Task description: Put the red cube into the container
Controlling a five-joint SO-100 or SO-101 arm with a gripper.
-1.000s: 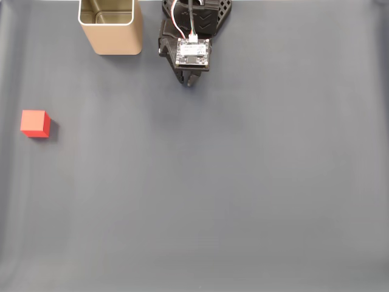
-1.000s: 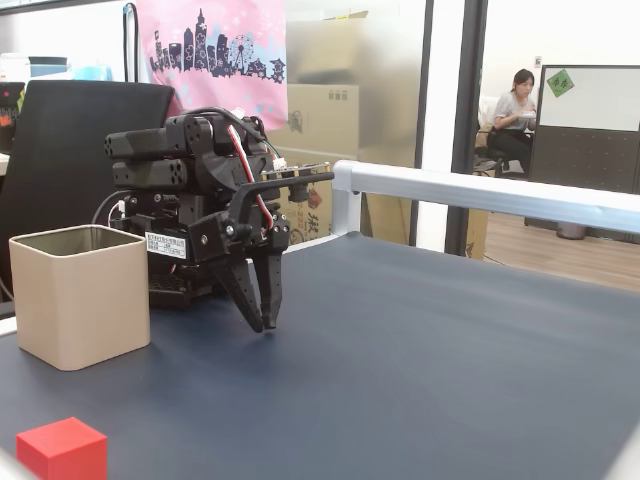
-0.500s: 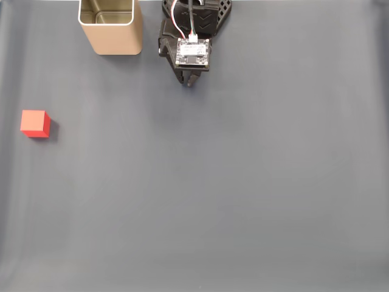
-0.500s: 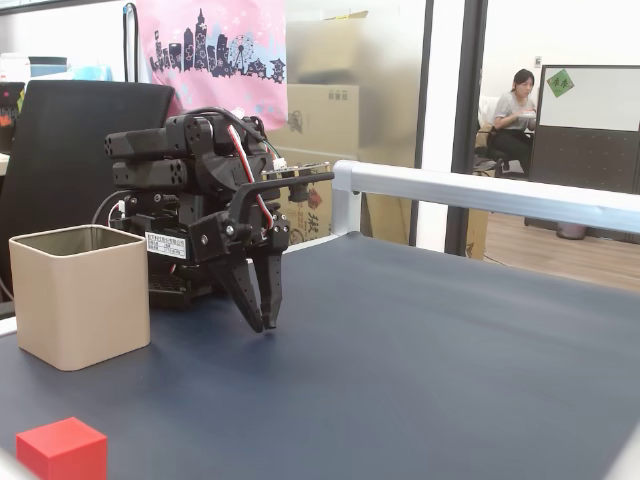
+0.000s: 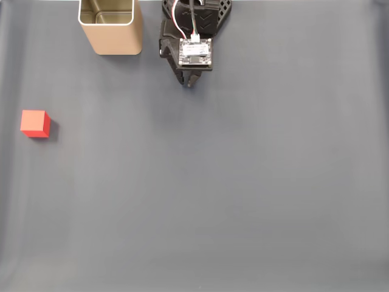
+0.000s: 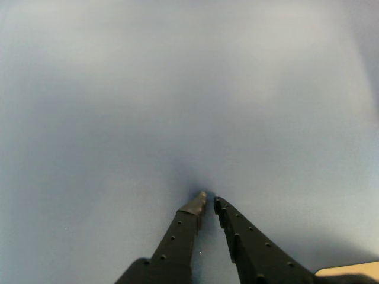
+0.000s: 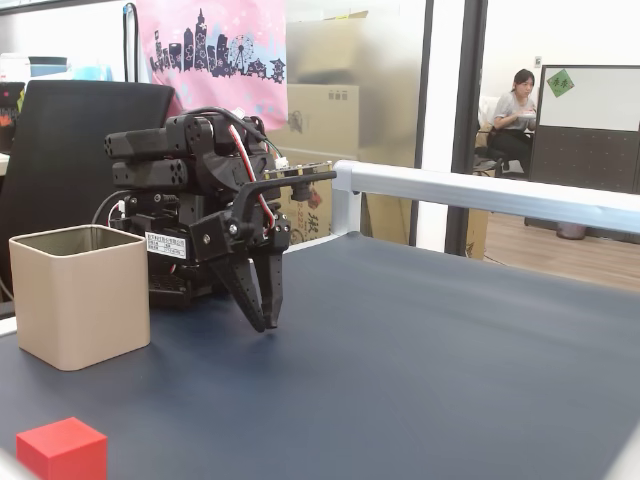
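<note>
Near the far edge of the dark blue-grey table mat [image 5: 243, 182] we see the black two-finger gripper [image 5: 189, 84], pointing down with its tips just above the mat, as the low fixed view [image 7: 268, 324] shows. Its 2 black fingers [image 6: 183, 228] lie almost together in the wrist view, with a thin gap at the tips [image 6: 208, 202], and they hold nothing.

Beside the arm, toward the far left corner in the fixed view from above, stands the tall tan metallic container [image 5: 110, 27] with rounded corners and a pale rim. It is upright, its mouth open, and we see only shiny inner walls inside. From the low fixed view the container [image 7: 80, 295] sits just beside the arm's base, apart from the gripper.

Close to the left edge of the mat, about midway along it in the view from above, rests the small bright red cube [image 5: 34, 123]. It lies flat on the mat, well apart from both container and gripper. The low fixed view shows the cube [image 7: 62, 449] at the near corner.
</note>
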